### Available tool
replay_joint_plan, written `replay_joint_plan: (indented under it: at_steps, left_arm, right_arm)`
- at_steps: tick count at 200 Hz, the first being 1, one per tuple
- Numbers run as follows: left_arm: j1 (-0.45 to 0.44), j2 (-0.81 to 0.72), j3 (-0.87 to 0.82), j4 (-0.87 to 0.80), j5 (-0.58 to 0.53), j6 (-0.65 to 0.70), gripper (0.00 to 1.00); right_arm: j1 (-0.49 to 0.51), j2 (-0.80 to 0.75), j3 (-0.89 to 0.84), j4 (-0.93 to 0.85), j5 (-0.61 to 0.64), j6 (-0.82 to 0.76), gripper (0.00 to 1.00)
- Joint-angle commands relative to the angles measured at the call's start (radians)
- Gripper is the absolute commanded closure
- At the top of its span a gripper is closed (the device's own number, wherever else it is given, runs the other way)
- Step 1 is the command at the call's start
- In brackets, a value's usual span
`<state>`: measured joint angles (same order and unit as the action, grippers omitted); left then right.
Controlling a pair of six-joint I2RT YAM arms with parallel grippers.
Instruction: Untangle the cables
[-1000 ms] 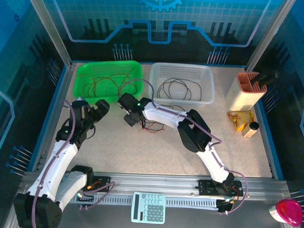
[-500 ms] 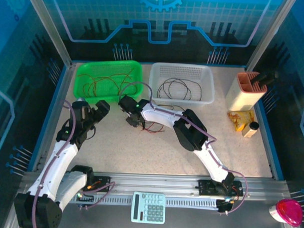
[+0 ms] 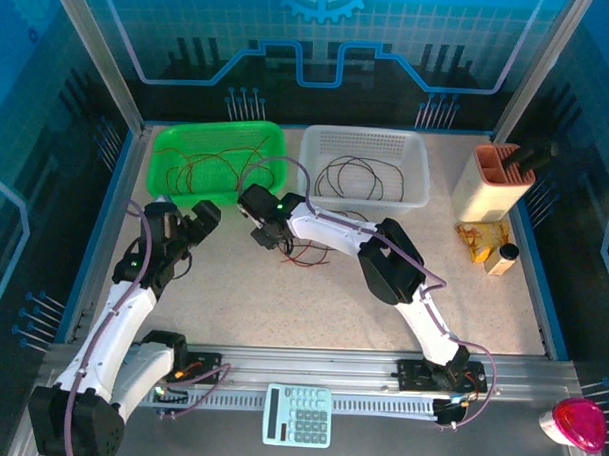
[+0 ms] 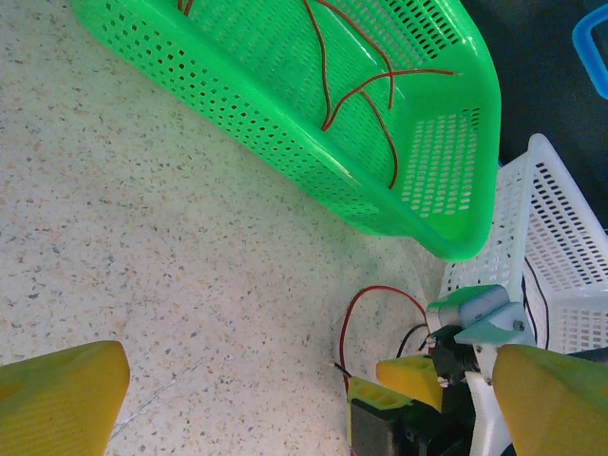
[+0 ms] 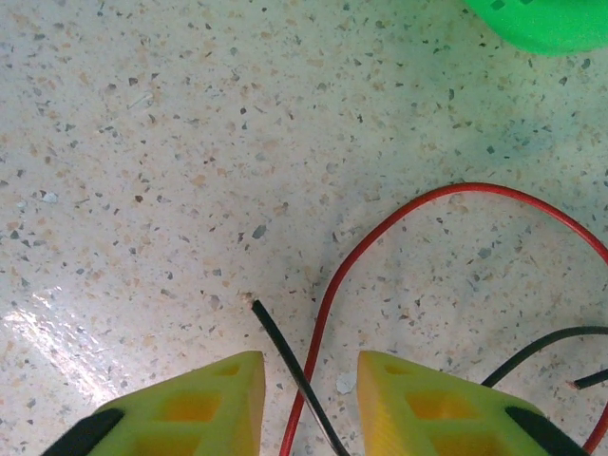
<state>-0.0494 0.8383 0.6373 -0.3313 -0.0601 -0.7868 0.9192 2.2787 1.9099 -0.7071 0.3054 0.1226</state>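
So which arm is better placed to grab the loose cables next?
Right: its open jaws are directly above the red cable and black cable; the left arm hangs farther away.

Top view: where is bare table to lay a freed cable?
Bare: the table between the two arms, and the patch between the right arm and the beige holder. Crowded: just before the green basket and white basket, around the right hand and loose cables.
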Motion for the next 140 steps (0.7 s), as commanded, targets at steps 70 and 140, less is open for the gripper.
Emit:
replay_joint_plan:
  at_steps: [70, 140]
  left_arm:
    - [0.008, -0.004, -0.014, 0.034, 0.024, -0.013, 0.01]
    - [0.007, -0.002, -0.021, 0.043, 0.026, -0.016, 0.01]
  right_arm:
    - [-0.023, 0.013, -0.017, -0.012, -0.029, 0.014, 0.68]
    - [-0.029, 0.041, 0.005, -0.017, -0.055, 0.021, 0.67]
